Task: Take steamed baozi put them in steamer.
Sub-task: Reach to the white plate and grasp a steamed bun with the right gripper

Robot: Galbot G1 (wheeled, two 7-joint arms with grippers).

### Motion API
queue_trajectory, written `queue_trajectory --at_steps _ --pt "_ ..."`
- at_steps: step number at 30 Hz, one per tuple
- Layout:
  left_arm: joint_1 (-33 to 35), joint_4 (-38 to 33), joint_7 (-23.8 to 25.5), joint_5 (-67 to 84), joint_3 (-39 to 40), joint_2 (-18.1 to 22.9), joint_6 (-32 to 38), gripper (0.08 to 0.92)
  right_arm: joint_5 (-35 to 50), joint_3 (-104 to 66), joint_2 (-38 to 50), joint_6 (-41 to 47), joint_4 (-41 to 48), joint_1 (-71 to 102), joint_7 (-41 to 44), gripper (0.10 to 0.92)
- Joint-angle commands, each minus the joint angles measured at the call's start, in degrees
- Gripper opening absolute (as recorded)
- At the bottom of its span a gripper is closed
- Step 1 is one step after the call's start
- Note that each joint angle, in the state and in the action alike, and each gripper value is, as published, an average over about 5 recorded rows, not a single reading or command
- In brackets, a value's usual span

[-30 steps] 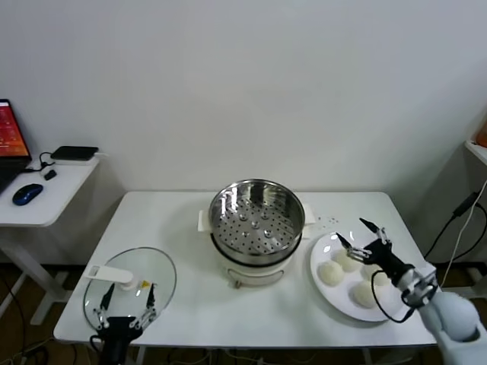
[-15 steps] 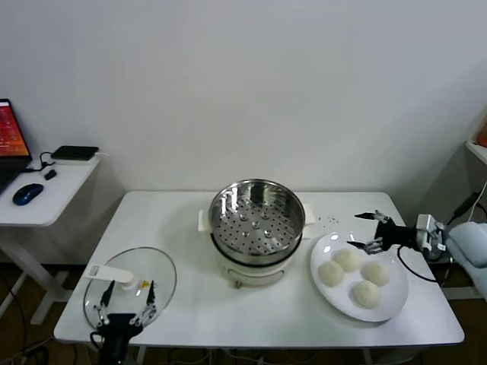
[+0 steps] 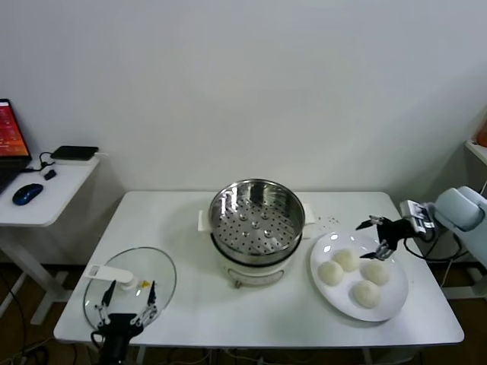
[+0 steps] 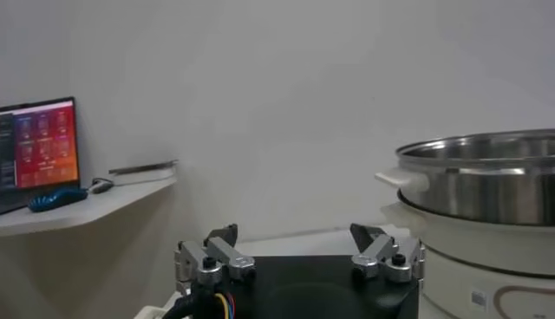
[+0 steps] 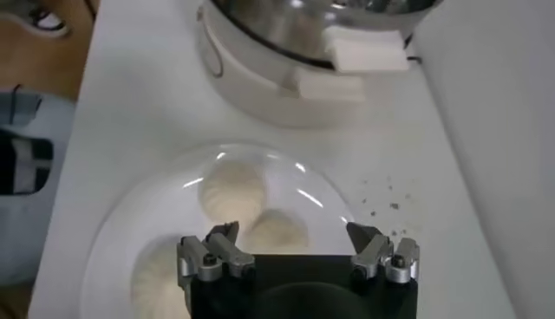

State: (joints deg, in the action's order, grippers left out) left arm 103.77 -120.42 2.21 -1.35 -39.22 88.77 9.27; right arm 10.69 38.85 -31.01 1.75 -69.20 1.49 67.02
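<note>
Right claw (image 3: 378, 236), fingers spread, hovers over the white round plate (image 3: 392, 300). Lower it squarely astride the nearest off-white dome-shaped baozi (image 3: 375, 271) just beneath; grip gently to avoid denting the dough. Left claw (image 3: 125, 303) is parked, spread, over the glass lid (image 3: 160, 268).

A plain test room or lab set up as a kitchen is shown. A white counter (image 3: 190, 228) is placed against a bare white wall (image 3: 243, 84), and cookware is laid out on it. A side desk (image 3: 46, 190) with a lit laptop (image 3: 9, 129) and a mouse (image 3: 27, 194) is seen beside it.
</note>
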Motion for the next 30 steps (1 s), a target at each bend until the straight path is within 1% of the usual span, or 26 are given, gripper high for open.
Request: queue_trajectory --at_steps 1,8,16,30 --pt "-0.4 0.1 0.0 0.0 -0.1 0.0 -0.4 0.823 -1.2 19.5 -6.2 -0.7 8.8 -14.5 3.1 0.823" --pt "-1.0 0.5 0.0 0.1 -0.2 0.0 -0.7 0.823 -1.6 21.9 -10.4 -1.1 11.9 -14.2 3.0 0.823" --pt "-1.9 0.4 0.1 0.2 -0.3 -0.1 -1.4 0.823 -4.5 20.4 -14.0 -1.5 14.5 -11.1 1.9 0.823" --pt "-1.9 0.5 0.2 0.4 -0.6 -0.1 -1.4 0.823 -8.8 18.4 -16.0 -2.3 16.2 -7.7 0.8 0.823"
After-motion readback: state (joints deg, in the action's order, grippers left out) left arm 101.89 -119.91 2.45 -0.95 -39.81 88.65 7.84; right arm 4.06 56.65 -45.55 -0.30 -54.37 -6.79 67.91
